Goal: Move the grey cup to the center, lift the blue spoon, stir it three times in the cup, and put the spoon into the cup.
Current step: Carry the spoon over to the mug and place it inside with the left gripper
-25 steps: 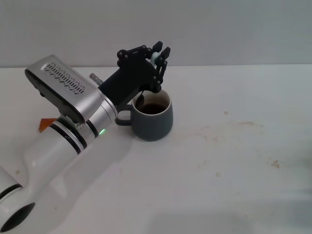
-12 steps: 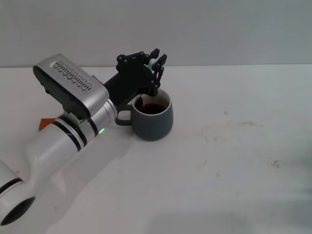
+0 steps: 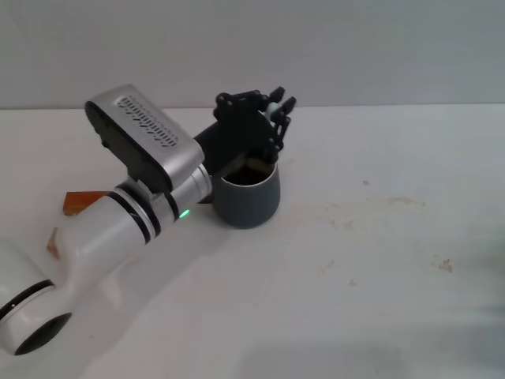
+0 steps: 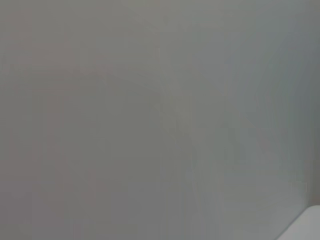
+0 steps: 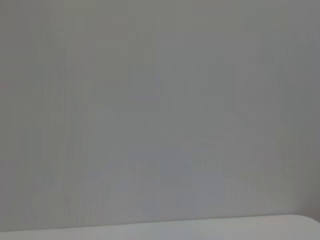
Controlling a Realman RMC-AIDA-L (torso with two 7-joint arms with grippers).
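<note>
One robot arm, the left, holds a spoon over a mug of dark drink on a white desk [image 3: 379, 268].

The left gripper [image 3: 278, 106] has its fingers [image 3: 287, 103] pinched nearly closed on the pale handle of the blue spoon [image 3: 273, 107], just above the far rim of the grey cup [image 3: 248, 195], which sits near the desk's middle. A wide stir could likely knock the rim, tipping the cup or splashing liquid. The right gripper is out of view.

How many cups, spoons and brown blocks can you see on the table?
Dark slate-grey ceramic cup with brown liquid: 1
Slim teaspoon with pale light-blue handle, held over the cup by the left gripper: 1
Small brown wooden blocks, partly hidden behind the arm: 2
Total: 4
</note>
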